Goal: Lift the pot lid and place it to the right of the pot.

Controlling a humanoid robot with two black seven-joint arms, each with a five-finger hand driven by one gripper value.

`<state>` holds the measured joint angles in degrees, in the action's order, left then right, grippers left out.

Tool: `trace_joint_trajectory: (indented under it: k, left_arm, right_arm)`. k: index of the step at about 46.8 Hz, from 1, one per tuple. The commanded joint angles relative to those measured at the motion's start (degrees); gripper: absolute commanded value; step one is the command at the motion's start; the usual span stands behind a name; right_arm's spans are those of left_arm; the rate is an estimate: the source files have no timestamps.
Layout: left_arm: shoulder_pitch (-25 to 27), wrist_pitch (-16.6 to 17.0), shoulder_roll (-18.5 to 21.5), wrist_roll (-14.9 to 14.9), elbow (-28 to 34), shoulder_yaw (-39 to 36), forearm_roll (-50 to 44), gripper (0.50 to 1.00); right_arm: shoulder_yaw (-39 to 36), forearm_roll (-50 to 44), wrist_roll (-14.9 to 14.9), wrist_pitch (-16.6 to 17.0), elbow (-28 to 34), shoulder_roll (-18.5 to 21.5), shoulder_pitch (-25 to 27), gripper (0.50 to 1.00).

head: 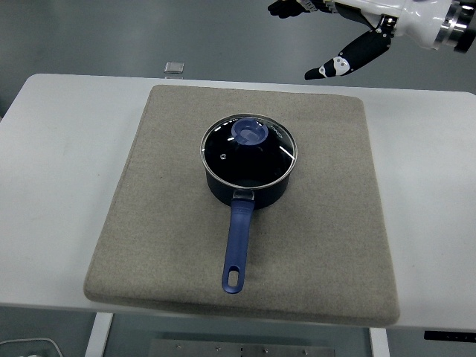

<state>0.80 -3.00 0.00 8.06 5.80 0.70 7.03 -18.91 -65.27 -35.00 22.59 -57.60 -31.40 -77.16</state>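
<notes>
One arm is in view, entering from the upper right corner. Its forearm casing is white, ending in a dark wrist joint at the frame edge. The right robot hand point(338, 33) is extended leftward, held high at the far side of the bench. Its black fingers point(290, 7) are spread and straight, grasping nothing. The thumb point(343, 61) angles downward and leftward, apart from the other digits.
</notes>
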Motion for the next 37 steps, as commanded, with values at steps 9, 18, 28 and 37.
trace_joint_trajectory:
  k: [9, 18, 28, 37]
  left_arm:
    - [0.0, -0.1, 0.0, 0.0, 0.0, 0.0, 0.0, 1.000]
    - [0.0, 0.0, 0.0, 0.0, 0.0, 0.0, 0.0, 1.000]
    - [0.0, 0.0, 0.0, 0.0, 0.0, 0.0, 0.0, 1.000]
    - [0.0, 0.0, 0.0, 0.0, 0.0, 0.0, 0.0, 1.000]
  right_arm:
    - [1.2, -8.2, 0.0, -1.4, -3.2, 0.3, 0.1, 0.909]
    - [2.0, -11.3, 0.0, -2.1, -5.3, 0.9, 0.3, 0.909]
    - [4.8, -13.0, 0.0, -5.6, -5.9, 2.5, 0.2, 0.909]
    - [6.7, -15.7, 0.0, -8.5, -5.9, 4.9, 0.3, 0.909]
